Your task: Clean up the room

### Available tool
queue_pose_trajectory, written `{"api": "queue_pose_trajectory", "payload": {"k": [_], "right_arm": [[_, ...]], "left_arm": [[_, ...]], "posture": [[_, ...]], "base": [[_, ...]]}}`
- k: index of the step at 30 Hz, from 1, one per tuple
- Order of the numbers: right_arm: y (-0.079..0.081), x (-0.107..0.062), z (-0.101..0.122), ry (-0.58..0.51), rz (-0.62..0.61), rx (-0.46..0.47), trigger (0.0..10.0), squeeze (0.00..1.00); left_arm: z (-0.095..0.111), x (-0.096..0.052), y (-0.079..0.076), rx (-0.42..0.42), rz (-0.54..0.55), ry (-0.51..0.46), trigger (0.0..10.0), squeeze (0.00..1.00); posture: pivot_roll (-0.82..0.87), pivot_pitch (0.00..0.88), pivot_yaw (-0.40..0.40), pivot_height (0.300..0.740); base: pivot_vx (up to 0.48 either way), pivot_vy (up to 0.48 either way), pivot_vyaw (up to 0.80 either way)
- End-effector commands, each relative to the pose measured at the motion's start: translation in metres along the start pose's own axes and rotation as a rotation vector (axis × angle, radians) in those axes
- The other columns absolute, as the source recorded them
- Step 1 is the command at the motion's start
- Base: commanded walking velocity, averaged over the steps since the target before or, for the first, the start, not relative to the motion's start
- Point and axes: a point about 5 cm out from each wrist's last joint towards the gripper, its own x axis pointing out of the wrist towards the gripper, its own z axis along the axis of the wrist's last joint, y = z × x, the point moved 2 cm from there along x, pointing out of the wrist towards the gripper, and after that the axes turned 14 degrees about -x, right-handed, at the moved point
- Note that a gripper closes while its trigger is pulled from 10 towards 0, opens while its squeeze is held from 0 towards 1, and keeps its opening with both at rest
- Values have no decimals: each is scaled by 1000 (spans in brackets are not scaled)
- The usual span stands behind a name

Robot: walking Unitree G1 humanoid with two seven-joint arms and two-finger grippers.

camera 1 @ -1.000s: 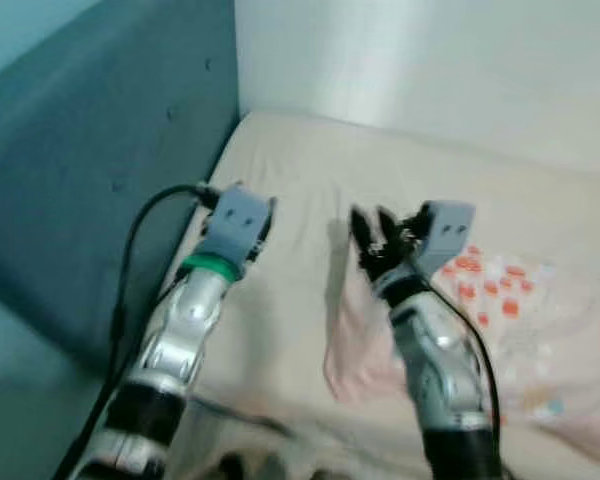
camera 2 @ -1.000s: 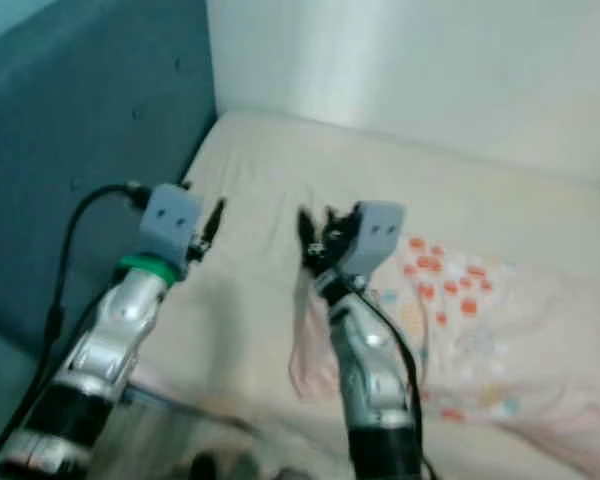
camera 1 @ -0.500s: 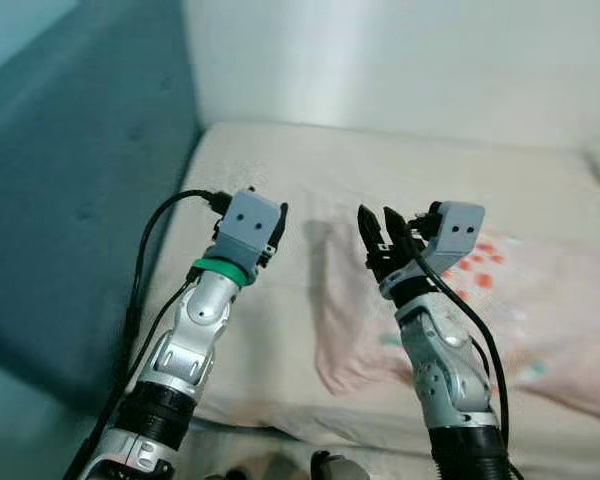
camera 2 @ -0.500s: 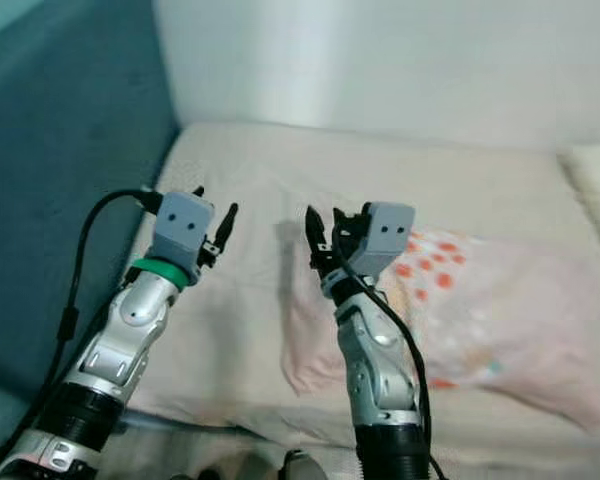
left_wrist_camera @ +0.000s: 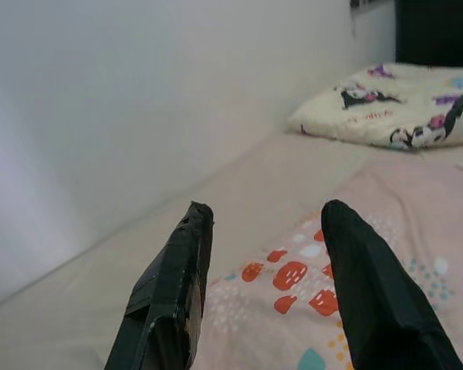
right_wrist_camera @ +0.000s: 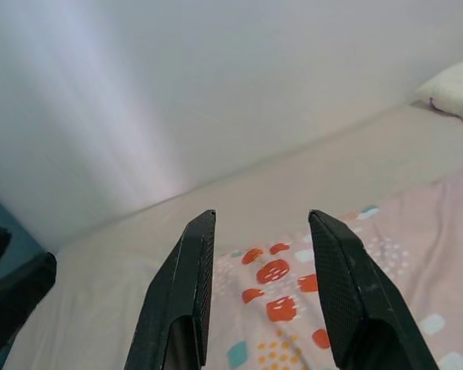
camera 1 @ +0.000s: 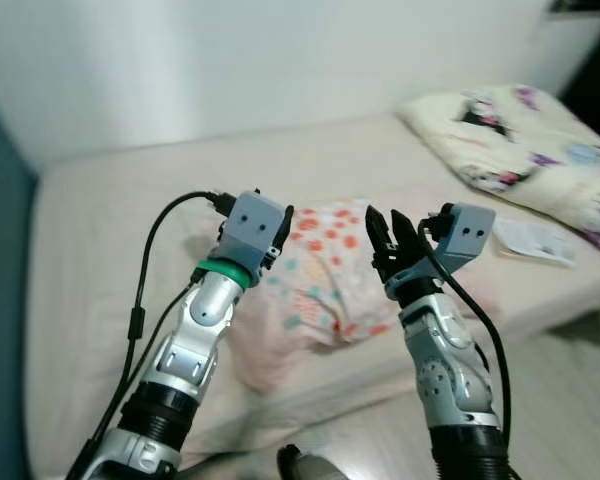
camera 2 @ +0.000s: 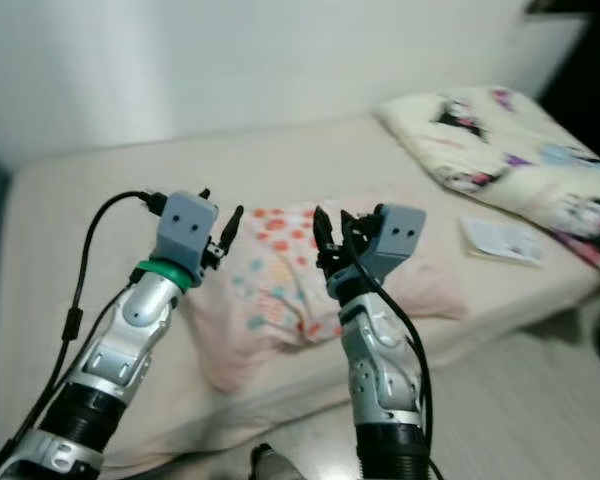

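beige bed (camera 1: pixel 110 200), pink spotted pillow (camera 1: pixel 325 285) lying crosswise, both grippers' fingers (left_wrist_camera: pixel 174 293) apart

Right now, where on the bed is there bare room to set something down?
Bare mattress runs between the wall and the spotted pillow, over to the cartoon blanket. Crowded: the near right edge, where a flat packet lies below the blanket.

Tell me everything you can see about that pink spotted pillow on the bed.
The pink pillow is soft cloth, pale pink, printed with red-orange and a few teal spots. It lies flat and a bit rumpled on the beige bed, near its front edge, just beyond the two raised grippers. Nothing grips it. The cartoon-print pillow lies apart, farther to the right.
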Motion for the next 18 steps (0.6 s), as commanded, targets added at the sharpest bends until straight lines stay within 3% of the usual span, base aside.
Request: {"api": "queue_pose_trajectory", "payload": {"k": [1, 3, 10, 18], "right_arm": [[-1, -2, -5, 22, -9, 0, 10000, 0], [-1, -2, -5, 23, -9, -3, 10000, 0], [-1, -2, -5, 26, -4, -26, 10000, 0], [3, -2, -5, 27, 22, -39, 10000, 0]], "left_arm": [[-5, -2, 2, -5, 7, 22, 10000, 0], [-5, -2, 2, -5, 7, 23, 10000, 0], [-5, -2, 2, -4, 8, 26, 10000, 0], [-6, -2, 3, 1, 9, 29, 10000, 0]], "posture": [[-165, 36, 48, 738], [-165, 36, 49, 738], [-165, 36, 49, 738], [-165, 37, 50, 738]], "base": [[0, 0, -800], [0, 0, -675], [0, 0, 0], [0, 0, 750]]}}
